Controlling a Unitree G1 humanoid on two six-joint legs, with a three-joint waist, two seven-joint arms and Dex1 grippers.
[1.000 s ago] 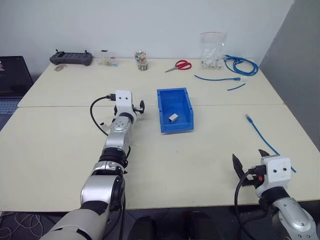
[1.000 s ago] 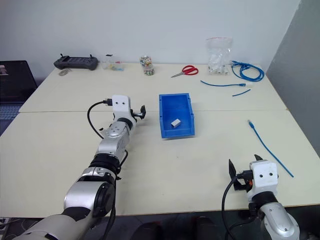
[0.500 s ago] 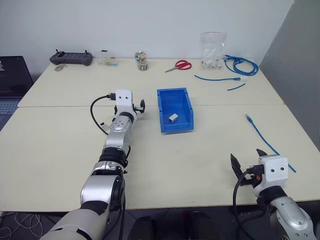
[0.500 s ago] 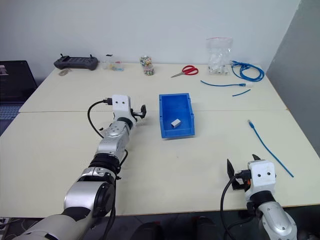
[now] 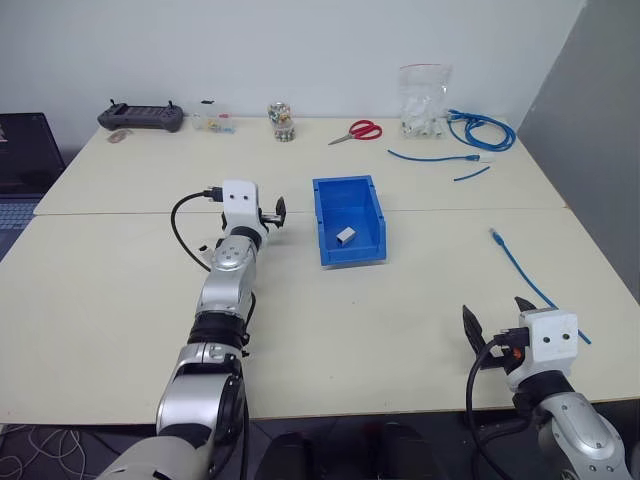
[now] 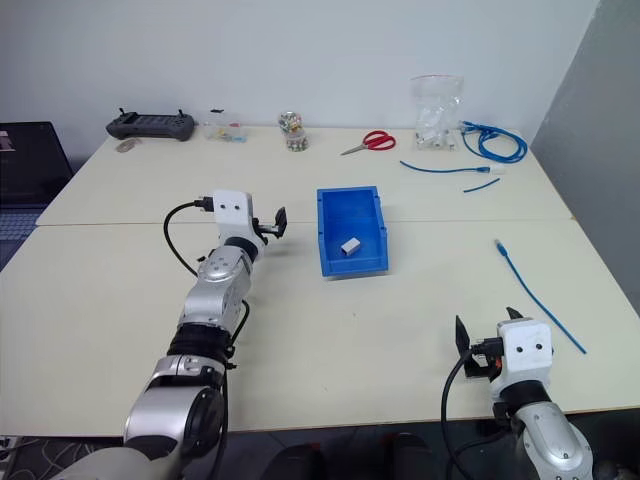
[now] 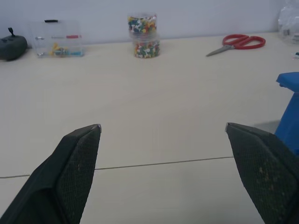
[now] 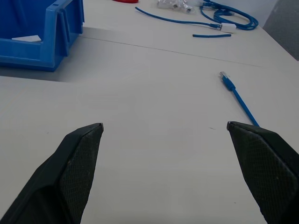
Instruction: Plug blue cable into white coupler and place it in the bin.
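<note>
R hand [image 5: 497,325] idles wide open, empty, at the near bench [image 5: 400,320] edge; the cable [image 5: 527,276] lies just ahead to its right, unplugged. L hand [image 5: 272,214], jaws fully apart w/ nothing in them, has pulled back a bit from beside the bin [image 5: 372,215], which already holds another coupler [image 5: 346,235]. Coupler to be plugged still lies on the table, left of the L arm – mating step not done.

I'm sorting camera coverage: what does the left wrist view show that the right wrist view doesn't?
Left wrist: a jar of coloured bits, a clear plastic box and red scissors on the table. Right wrist: the blue cable lying straight on the table, and a coiled blue cable bundle farther back. Both: the blue bin and open tool fingers.
</note>
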